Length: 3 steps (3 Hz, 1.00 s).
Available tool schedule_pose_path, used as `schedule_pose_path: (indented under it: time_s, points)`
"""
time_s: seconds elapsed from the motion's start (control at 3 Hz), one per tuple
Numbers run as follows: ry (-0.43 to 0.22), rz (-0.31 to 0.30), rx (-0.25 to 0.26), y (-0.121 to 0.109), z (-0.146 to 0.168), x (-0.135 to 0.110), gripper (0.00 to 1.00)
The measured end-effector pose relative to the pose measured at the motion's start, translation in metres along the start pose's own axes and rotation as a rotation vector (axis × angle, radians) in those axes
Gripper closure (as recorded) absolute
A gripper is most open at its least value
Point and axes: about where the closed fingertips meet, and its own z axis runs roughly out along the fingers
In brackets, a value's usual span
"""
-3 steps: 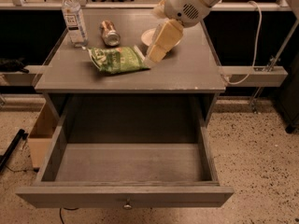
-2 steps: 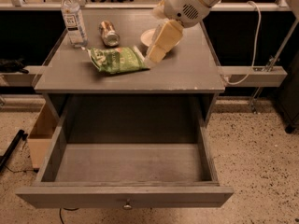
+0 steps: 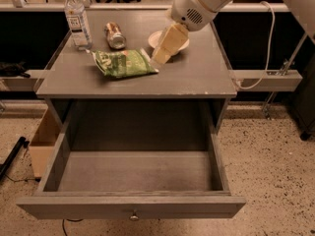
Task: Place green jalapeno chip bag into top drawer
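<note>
One grey table point(image 3: 197, 77) with one top drawer point(image 3: 187, 206) pulled open below it. One white arm point(image 3: 202, 4) reaches over the tabletop, its tan gripper point(image 3: 160, 59) angled down at the right end of the one green jalapeno chip bag point(image 3: 123, 63); clenched or released, cannot tell. Behind the bag stand one water bottle point(image 3: 78, 19), one toppled can point(image 3: 115, 35), and one white bowl point(image 3: 154, 38), partly hidden by the gripper.

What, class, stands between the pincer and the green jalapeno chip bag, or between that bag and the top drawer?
Nothing visible does. The pincer is at the end of the green jalapeno chip bag nearest the bowl. The can and bottle lie behind. The top drawer stands open below the front edge.
</note>
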Motion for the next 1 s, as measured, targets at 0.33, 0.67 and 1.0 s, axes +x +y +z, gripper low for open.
schedule_pose_path:
  time_s: [0.33, 0.67, 1.0]
  points:
    - [0.016, 0.044, 0.041, -0.035, 0.02, -0.004, 0.0]
    - [0.039, 0.083, 0.091, -0.076, 0.041, -0.011, 0.0]
    - [0.031, 0.08, 0.098, -0.08, 0.039, -0.016, 0.0]
